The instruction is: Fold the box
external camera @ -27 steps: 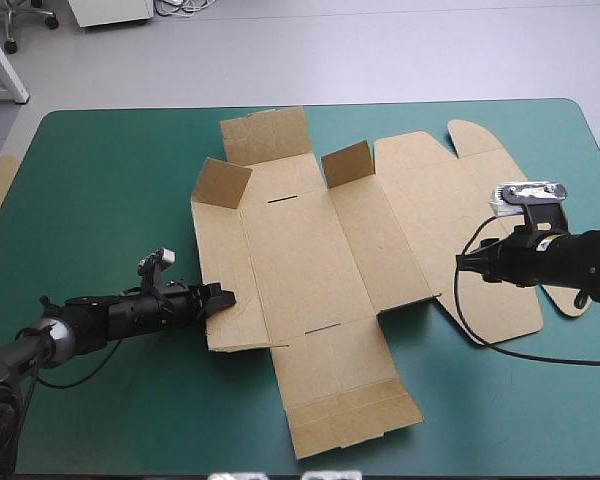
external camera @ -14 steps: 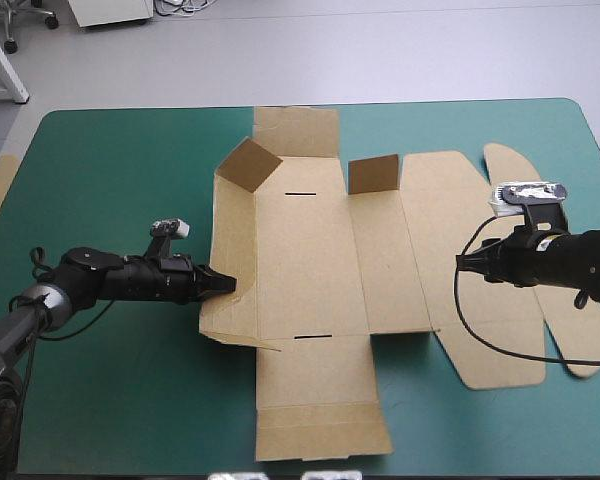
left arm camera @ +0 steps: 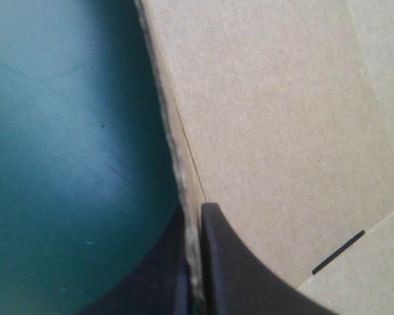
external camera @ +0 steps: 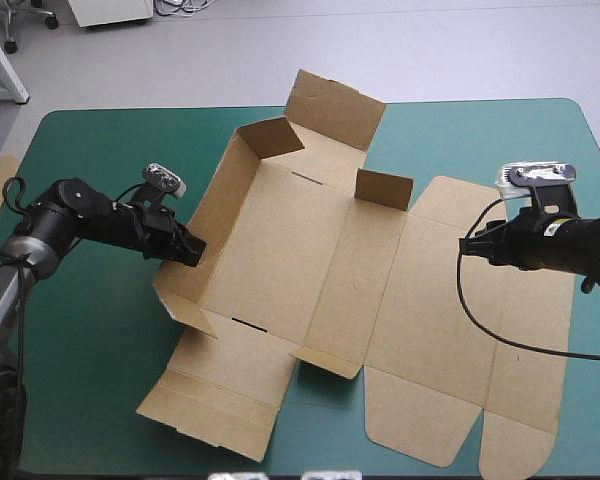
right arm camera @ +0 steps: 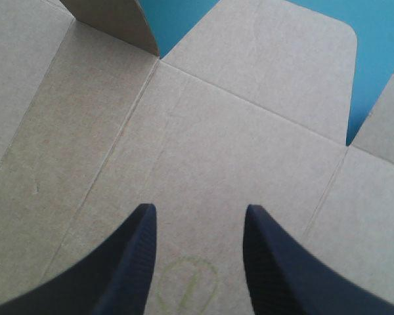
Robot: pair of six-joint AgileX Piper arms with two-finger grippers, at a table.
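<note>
Sprawling across the middle of the teal-green table cover (external camera: 90,140) is one cut sheet of brown cardboard, the box (external camera: 280,250). It sits askew, with its far flap (external camera: 335,105) poking past the table's far edge. Two grippers total: the left gripper (external camera: 192,250) has its black fingers (left arm camera: 230,262) pinched tight on the raised left wall (external camera: 215,210), while the right gripper (right arm camera: 197,210) hovers spread apart over the flat right side, gripping nothing. Risk, probably: nothing pins the sheet, so it could swivel, or that wall slips free.
</note>
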